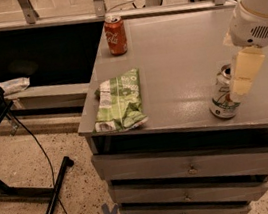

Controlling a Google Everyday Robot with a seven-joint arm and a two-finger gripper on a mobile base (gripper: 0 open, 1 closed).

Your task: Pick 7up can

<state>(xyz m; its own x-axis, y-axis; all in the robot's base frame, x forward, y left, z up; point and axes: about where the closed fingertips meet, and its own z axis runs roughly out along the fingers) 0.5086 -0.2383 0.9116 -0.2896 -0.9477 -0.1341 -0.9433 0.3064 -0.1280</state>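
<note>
Where end effector (242, 85) hangs, 7up can (222, 102) stands upright just beside.

With the gripper (242, 86) low over the grey table's (177, 61) right side, a green chip bag (120, 101) lay well to its left and a red cola can (115, 35) stood farther back-left.

I note the gripper (242, 81) at the right front of the grey cabinet top (176, 51), overlapping the right side of the upright 7up can (221, 105); contact unconfirmed. A green snack bag (119, 101) lies flat at the left front edge. A red cola can (115, 35) stands upright at the rear left.
</note>
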